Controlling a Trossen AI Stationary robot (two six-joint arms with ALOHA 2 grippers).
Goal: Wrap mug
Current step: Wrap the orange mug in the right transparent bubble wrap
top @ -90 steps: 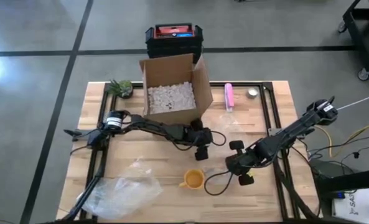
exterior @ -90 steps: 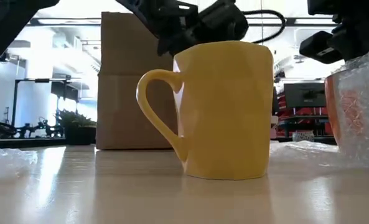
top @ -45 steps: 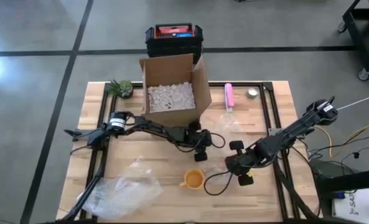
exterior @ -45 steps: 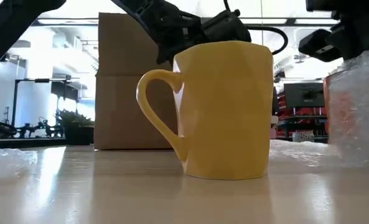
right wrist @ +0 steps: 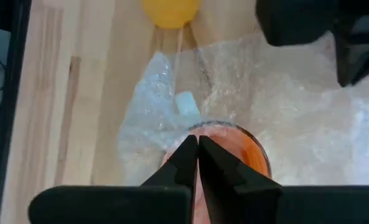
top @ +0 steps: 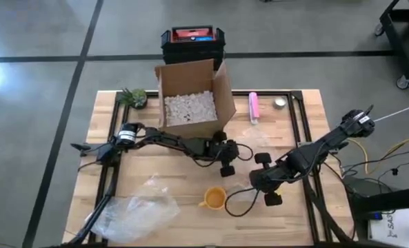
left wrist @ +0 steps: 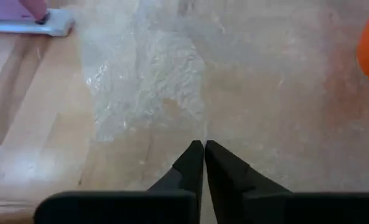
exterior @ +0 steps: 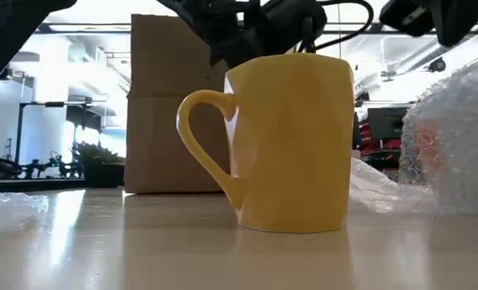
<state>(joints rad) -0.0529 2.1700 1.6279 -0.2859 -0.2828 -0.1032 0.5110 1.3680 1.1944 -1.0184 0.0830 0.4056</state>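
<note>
Grey floor w/ dark lines round a wood table [top: 156,172], black frame rails on it. At the far edge a cardboard box [top: 192,100] open, full of white packing bits; behind it, off the table, a black crate w/ red top [top: 193,38]. Small plant [top: 134,97] at the far left corner, pink item [top: 254,107] right of the box, small round tin [top: 280,102] beyond that. Crumpled plastic [top: 138,207] lies near-left. Yellow mug [top: 214,198] stands upright near the front edge, centre, handle to the left; low view has it big in the middle, box behind. It's bare, not touching wrap. Bubble wrap [top: 249,176] sheet is spread just right of and behind the mug; in the low view it bulges up at the right [exterior: 452,145]. Left gripper [top: 226,164] reaches in from the left, sits behind the mug over the wrap's edge; its wrist view shows fingers [left wrist: 190,165] tip to tip, together, w/ wrap [left wrist: 153,81] flat on the table ahead, can't tell if a fold is pinched. Right gripper [top: 259,180] is right of the mug, low over the wrap; its wrist view shows fingers [right wrist: 187,158] pressed together over an orange round thing [right wrist: 234,146] under wrap, the mug [right wrist: 170,11] farther off
</note>
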